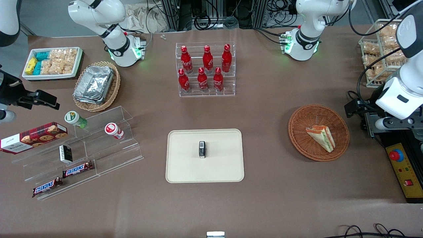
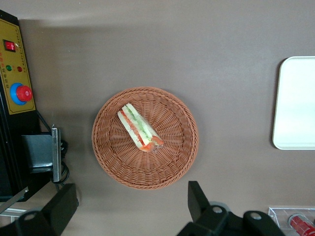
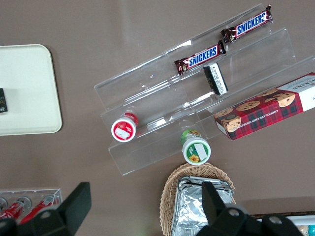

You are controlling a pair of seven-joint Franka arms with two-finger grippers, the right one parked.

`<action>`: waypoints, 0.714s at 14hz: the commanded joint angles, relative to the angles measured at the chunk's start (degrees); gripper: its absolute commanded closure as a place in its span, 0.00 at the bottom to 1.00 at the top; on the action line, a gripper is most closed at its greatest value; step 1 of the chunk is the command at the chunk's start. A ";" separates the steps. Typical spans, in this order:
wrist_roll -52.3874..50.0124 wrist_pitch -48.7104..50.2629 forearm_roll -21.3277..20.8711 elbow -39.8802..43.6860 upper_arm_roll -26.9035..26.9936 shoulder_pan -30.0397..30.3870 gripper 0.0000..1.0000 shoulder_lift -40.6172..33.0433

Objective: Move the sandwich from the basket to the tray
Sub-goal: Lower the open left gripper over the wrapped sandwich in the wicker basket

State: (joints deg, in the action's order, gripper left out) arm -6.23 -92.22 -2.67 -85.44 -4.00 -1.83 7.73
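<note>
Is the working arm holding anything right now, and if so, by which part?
Nothing is held. The gripper hangs open above the table, beside the basket, its fingers spread with nothing between them. The sandwich lies untouched in the basket.

Quick count: six red soda bottles [image 1: 205, 67], two Snickers bars [image 1: 77, 169], two little lidded cups [image 1: 114, 130], one cookie box [image 1: 33, 137], one sandwich [image 1: 321, 137], two wicker baskets [image 1: 299, 132], two trays [image 1: 185, 165].

table [image 1: 264, 198]: brown | on it: basket [image 1: 299, 138], tray [image 1: 185, 165], bottle rack [image 1: 231, 92], clear stepped stand [image 1: 115, 158] | end effector [image 2: 133, 206] above table
</note>
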 commanded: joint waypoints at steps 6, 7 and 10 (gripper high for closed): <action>-1.40 0.38 -1.20 1.33 0.48 -0.10 0.00 3.95; -5.85 -2.15 -0.93 -0.07 0.49 -0.02 0.00 4.48; -25.16 -14.70 -1.02 -10.16 0.84 -0.10 0.01 2.65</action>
State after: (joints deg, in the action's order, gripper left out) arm -21.00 -100.56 -3.21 -89.54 -3.37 -1.81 12.04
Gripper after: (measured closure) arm 0.004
